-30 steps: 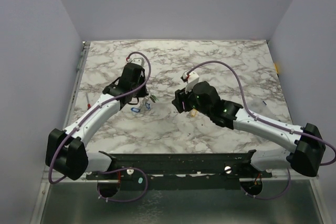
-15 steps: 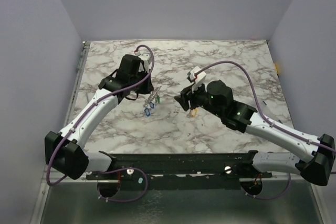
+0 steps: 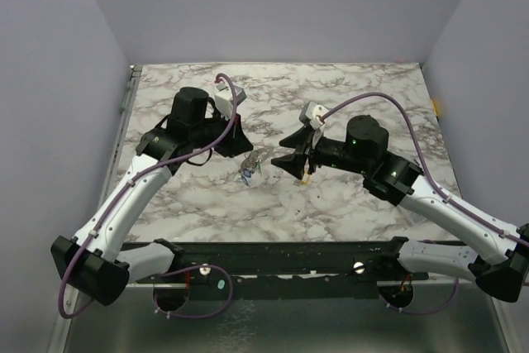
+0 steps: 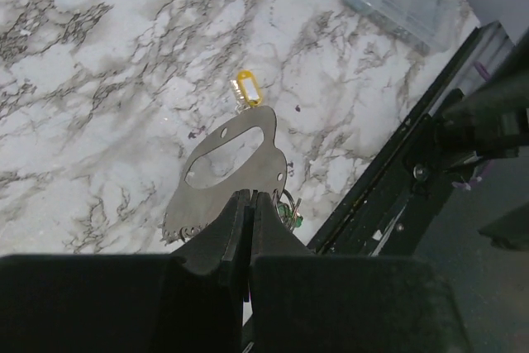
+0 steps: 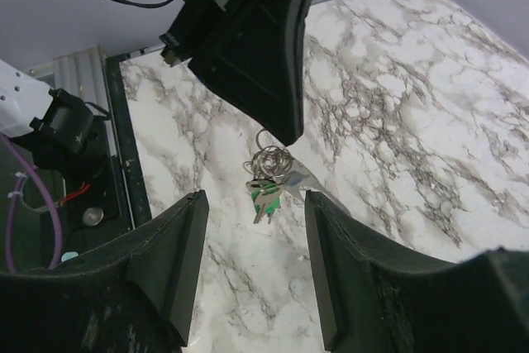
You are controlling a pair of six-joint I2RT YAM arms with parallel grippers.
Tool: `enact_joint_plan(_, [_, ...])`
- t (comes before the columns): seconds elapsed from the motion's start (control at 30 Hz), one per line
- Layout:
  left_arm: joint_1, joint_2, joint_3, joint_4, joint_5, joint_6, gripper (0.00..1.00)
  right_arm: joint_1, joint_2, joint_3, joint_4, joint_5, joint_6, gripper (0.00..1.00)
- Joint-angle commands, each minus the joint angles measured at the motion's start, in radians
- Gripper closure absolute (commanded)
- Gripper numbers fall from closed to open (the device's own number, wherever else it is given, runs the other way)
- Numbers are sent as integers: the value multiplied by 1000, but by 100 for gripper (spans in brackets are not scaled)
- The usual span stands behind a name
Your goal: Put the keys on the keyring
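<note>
Found the left claw (image 4: 248, 201) clamped fully shut on the near edge of a flat metal tag (image 4: 235, 150) with an oval cut-out, at lower centre of the left wrist view. Saw green-headed keys (image 5: 266, 196) dangling from a tangle of wire rings (image 5: 269, 159) just under that claw's black fingertips (image 5: 277, 113), mid-frame in the right wrist view, hanging above the marble tabletop (image 5: 397, 80). Noted the right claw (image 5: 252, 204) standing well open and gripping nothing, with its fingers (image 5: 165, 262) at lower left and lower right of that view, on either side of the hanging bunch. Spotted a yellow-tagged key (image 4: 246, 88) lying alone on the marble, just above the tag's far tip in the left wrist view. From overhead, placed both claws at centre frame, pointed at each other, near but apart, with the bunch between them
</note>
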Motion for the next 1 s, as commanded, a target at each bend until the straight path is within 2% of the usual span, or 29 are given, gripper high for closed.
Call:
enact_joint_plan(0.0, [-8,-67,5,21,131,37,100,-39,-21,56,-44,-68,-13,42])
enact_joint_plan(0.13, [-9,-98,-8,25,159,44,100,-42,-20,48,20,67,10,43])
enact_joint_plan(0.23, [-9,-115,-15,30,187,46,100,-42,1,61,50,76,28,45])
enact_joint_plan(0.33, [-9,-132,-20,37,202,51,100,-75,39,86,58,-35,42,45])
enact_joint_plan(0.5, [-9,-160,-26,41,195,57,100,-243,127,139,71,-410,151,45])
enact_joint_plan(0.6, [-10,-187,-50,41,114,48,100,-251,165,177,21,-453,135,45])
enact_joint_plan(0.67, [-9,-212,-88,43,-23,13,100,-251,175,176,-4,-447,128,45])
enact_joint_plan(0.7, [-9,-218,-116,44,-84,-6,94,-251,176,165,-11,-432,128,45])
enact_joint_plan(0.73, [-9,-221,-140,41,-154,-37,84,-250,177,148,-18,-416,129,45])
enact_joint_plan(0.77, [-9,-219,-162,34,-212,-65,80,-250,179,128,-29,-394,130,45])
enact_joint_plan(0.9, [-9,-213,-248,35,-286,-179,67,-247,207,26,-57,-354,185,45])
enact_joint_plan(0.97, [-9,-214,-298,33,-321,-223,66,-233,213,-16,-66,-309,234,45])
